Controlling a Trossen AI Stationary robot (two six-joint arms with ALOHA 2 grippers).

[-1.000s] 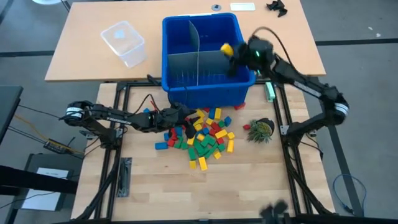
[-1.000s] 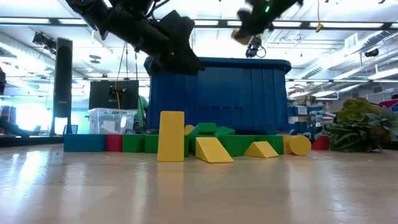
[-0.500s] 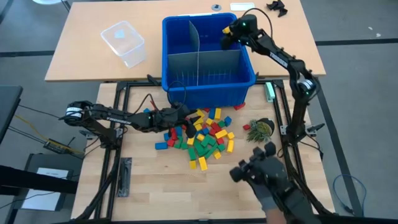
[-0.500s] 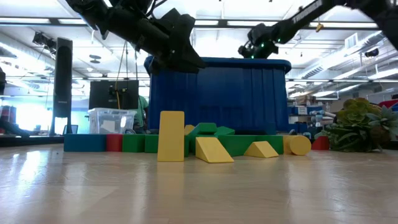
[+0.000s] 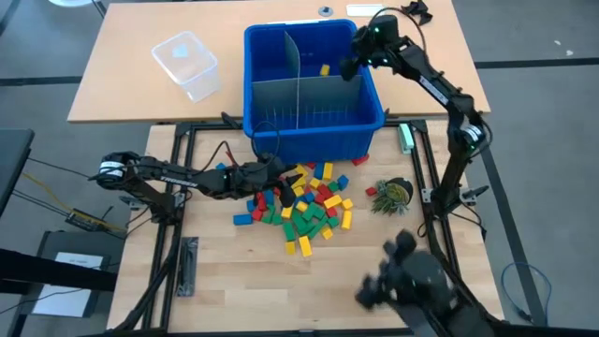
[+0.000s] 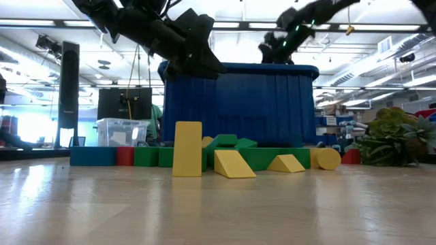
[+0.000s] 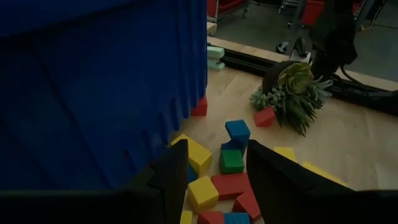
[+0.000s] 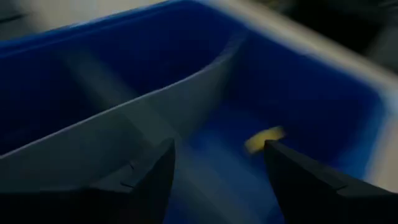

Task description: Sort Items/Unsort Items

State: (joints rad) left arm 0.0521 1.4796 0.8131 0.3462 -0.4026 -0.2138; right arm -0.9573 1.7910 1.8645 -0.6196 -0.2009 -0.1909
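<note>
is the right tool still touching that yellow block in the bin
Apart. The right wrist view shows the right tool open and empty, with the yellow block lying down in the blue bin.

1. My high camera looks straight down on the whole table, taking in the blue bin (image 5: pixel 314 89) and the pile of blocks (image 5: pixel 304 208).
2. My low camera sits at tabletop height, close to the blocks (image 6: pixel 225 158), facing level toward the bin (image 6: pixel 240 109) and the room behind.
3. My left wrist camera looks close along the bin's outer wall (image 7: pixel 99 93) onto the same blocks (image 7: pixel 214 180).
4. My right wrist camera looks down into the bin (image 8: pixel 323 112), over its grey divider (image 8: pixel 124 134).
</note>
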